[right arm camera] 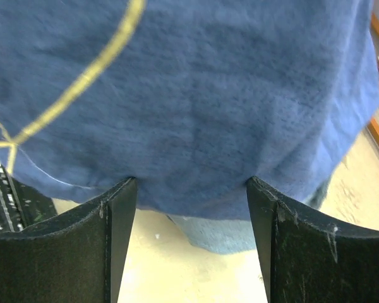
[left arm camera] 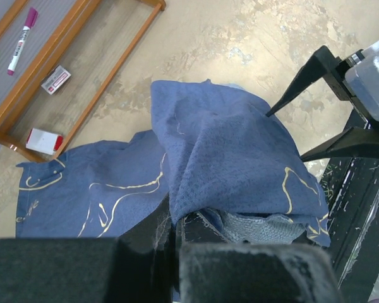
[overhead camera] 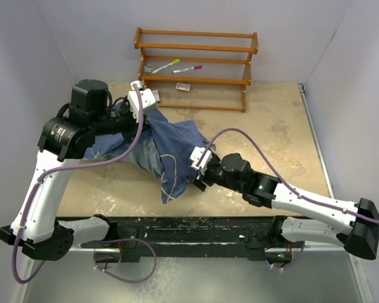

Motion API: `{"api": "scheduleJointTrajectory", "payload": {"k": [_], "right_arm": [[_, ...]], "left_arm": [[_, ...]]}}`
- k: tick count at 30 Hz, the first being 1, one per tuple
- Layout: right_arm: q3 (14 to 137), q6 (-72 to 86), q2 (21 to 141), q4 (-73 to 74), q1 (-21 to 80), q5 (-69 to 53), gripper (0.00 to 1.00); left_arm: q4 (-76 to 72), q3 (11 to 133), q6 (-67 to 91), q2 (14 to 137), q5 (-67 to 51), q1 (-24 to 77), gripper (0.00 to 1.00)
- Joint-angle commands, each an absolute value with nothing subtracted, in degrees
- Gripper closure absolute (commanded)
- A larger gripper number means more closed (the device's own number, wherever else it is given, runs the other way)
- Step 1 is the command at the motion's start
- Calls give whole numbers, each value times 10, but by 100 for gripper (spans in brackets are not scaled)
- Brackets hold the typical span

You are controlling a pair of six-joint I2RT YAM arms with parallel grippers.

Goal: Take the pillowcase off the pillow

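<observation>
The navy-blue pillowcase [overhead camera: 167, 142] with cream fish outlines lies bunched in a heap at mid table. My left gripper [overhead camera: 148, 113] is shut on a fold of it at the far left and holds that part lifted; in the left wrist view the fingers [left arm camera: 153, 235] pinch the cloth [left arm camera: 227, 151], and its paler inside [left arm camera: 259, 225] shows beside them. My right gripper [overhead camera: 195, 170] is open at the heap's near right edge. In the right wrist view its fingertips [right arm camera: 127, 189] touch the cloth's hanging edge [right arm camera: 196, 101] with the paler inside showing between them. No cream pillow shows.
A wooden rack [overhead camera: 196, 66] stands at the back with a green marker [overhead camera: 166, 65], a pink marker [overhead camera: 188, 69] and a small card [overhead camera: 183, 86]. A black rail [overhead camera: 196, 227] runs along the near table edge. White walls enclose the sides.
</observation>
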State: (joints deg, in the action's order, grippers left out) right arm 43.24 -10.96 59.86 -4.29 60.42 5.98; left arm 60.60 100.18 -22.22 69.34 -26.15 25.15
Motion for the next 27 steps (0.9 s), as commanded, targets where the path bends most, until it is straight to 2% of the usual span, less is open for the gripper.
{"api": "scheduleJointTrajectory", "payload": {"k": [1,5,7,13,17,21,25,27], "right_arm": [[477,-137,600,-98,610,-47,30],[518,-174,635,-58,647,-32,38],[523,-199,645,-39,673,1,39],[467,-257,604,-56,724,107,22],[443,-323,611,-64,793,211,20],[421,-411,677,-127,861,319,20],[404,-486,716,-256,868,393,25],[406,-512,725,-344,868,416,40]], "left_arm": [[565,1038,-238,671,-292,250,100],[566,1037,-242,668,-291,250,100],[566,1037,-244,667,-291,250,100],[569,1041,-250,667,-286,250,100],[570,1045,-249,668,-288,250,100],[572,1052,-241,673,-292,250,100],[582,1060,-239,676,-297,250,100],[586,1063,-241,677,-297,250,100]]}}
